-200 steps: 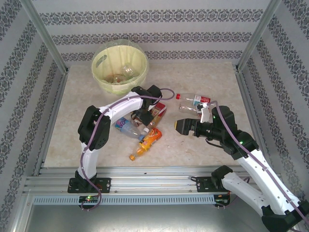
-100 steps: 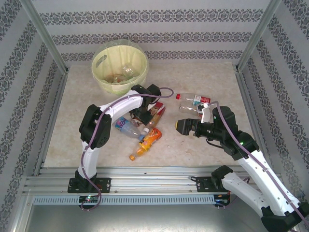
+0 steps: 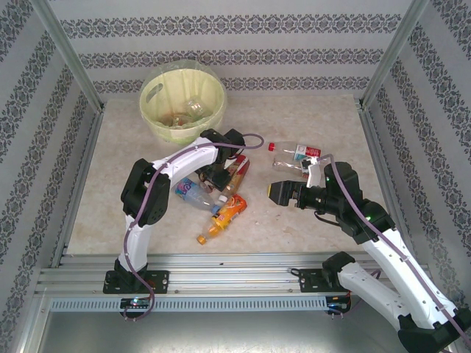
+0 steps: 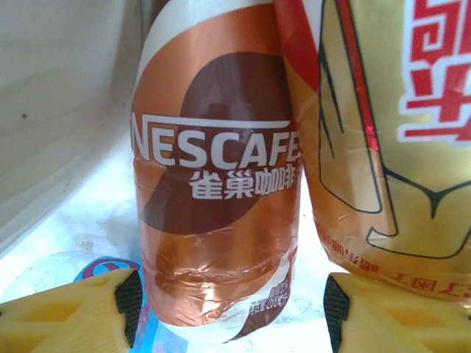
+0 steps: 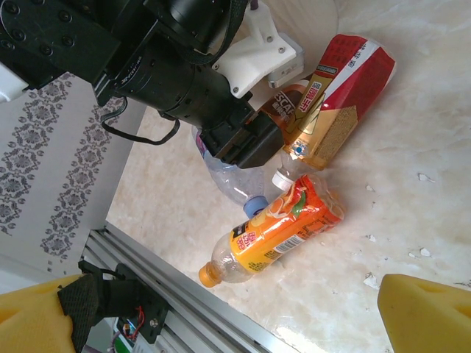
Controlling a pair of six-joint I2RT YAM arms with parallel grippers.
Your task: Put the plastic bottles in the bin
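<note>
I am counting six plastic bottles (image 3: 294, 153) lying on the table (image 3: 309, 224) and one bin (image 3: 158, 126).

Crushed bottles (image 3: 229, 211) lie clustered near cream bin (image 3: 157, 129).

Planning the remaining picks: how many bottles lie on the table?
6: two clear bottles side by side at right; clustered at centre, a Nescafe bottle, a red-gold bottle, a clear blue-labelled bottle and an orange bottle. The left arm may hide more.
</note>
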